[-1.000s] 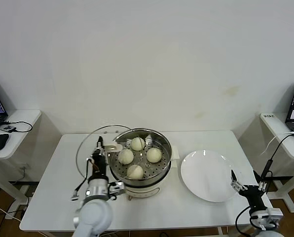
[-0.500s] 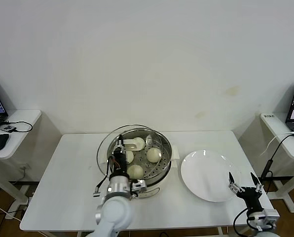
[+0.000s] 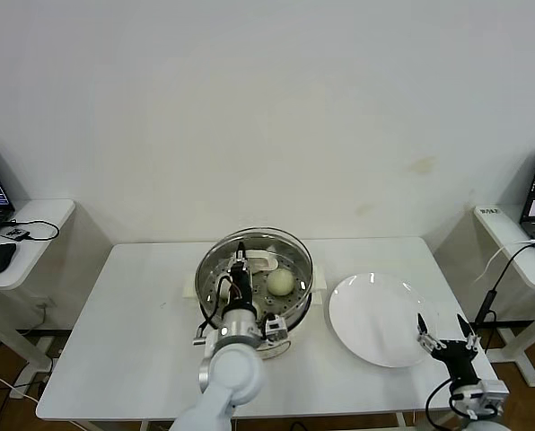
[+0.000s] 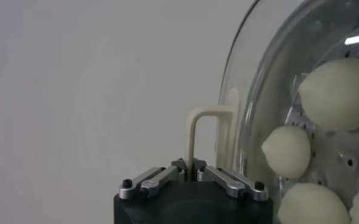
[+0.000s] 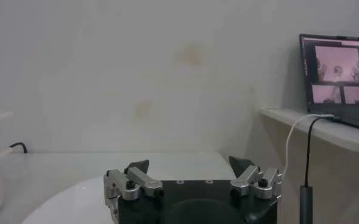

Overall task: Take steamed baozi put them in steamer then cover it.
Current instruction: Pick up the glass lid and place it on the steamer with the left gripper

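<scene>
The head camera looks forward and down from above at the whole white tabletop (image 3: 115, 341) against a pale wall, taking in the round stainless-steel steamer (image 3: 296, 292) at mid-table and the flat white plate (image 3: 380, 319) to its right. The left wrist camera sits very close behind its own black gripper (image 4: 191, 167), facing the cream handle of the round clear glass cover (image 4: 231, 122) and the cream-white buns (image 4: 337, 91) through it, a patch the head view also shows. The right wrist camera looks low across the tabletop over its gripper (image 5: 191, 167) toward the wall and a side shelf with an open laptop (image 5: 337, 76), which also shows at the head view's right edge.
</scene>
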Robot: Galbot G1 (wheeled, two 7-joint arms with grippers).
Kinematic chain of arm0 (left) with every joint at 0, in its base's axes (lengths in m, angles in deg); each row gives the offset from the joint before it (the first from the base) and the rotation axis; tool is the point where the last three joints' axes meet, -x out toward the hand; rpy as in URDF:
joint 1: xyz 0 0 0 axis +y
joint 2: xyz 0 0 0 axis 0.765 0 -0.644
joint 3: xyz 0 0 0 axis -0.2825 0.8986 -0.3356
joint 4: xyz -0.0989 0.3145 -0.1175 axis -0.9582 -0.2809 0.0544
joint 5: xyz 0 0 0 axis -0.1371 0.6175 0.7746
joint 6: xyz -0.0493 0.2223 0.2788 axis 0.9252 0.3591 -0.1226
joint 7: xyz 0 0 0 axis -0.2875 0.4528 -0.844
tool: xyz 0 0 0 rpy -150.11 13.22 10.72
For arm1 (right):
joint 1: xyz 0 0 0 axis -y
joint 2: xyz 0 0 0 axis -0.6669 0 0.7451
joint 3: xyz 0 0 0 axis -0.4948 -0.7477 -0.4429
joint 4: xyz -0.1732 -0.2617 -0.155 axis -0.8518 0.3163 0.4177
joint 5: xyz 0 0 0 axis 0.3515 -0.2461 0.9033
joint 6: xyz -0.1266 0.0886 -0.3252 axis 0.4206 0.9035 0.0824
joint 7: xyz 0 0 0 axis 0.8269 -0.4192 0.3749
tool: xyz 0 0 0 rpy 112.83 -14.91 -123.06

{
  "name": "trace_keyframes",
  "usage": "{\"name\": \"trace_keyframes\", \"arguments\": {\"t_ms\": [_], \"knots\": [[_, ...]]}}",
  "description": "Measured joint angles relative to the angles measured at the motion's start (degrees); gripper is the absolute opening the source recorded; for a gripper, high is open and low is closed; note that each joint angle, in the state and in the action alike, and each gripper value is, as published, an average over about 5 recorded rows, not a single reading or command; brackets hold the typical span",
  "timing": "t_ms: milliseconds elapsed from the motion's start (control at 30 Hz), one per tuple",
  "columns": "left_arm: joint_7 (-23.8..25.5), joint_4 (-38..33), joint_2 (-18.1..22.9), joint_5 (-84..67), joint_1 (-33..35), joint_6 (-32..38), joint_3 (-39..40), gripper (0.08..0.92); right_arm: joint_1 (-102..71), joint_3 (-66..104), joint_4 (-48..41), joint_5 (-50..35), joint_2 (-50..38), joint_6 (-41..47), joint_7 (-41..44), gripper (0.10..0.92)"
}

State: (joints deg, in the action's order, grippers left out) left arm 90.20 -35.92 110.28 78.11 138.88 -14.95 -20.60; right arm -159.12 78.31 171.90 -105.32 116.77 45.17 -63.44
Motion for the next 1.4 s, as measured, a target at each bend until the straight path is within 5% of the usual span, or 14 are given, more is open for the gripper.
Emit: {"name": "trace_keyframes", "arguments": {"t_ms": [1033, 1400], "knots": [[4.56, 4.57, 1.35, 6.07, -1.92, -0.14, 0.17, 0.144, 0.54, -0.21, -1.57, 0.57, 0.05, -0.28, 0.33, 0.823], [4.25, 2.7, 0.33, 5.19, -0.52, -0.08, 1.18, 0.42, 0.2, -0.18, -1.5, 0.83, 0.21, -0.42, 0.37, 0.823]]}}
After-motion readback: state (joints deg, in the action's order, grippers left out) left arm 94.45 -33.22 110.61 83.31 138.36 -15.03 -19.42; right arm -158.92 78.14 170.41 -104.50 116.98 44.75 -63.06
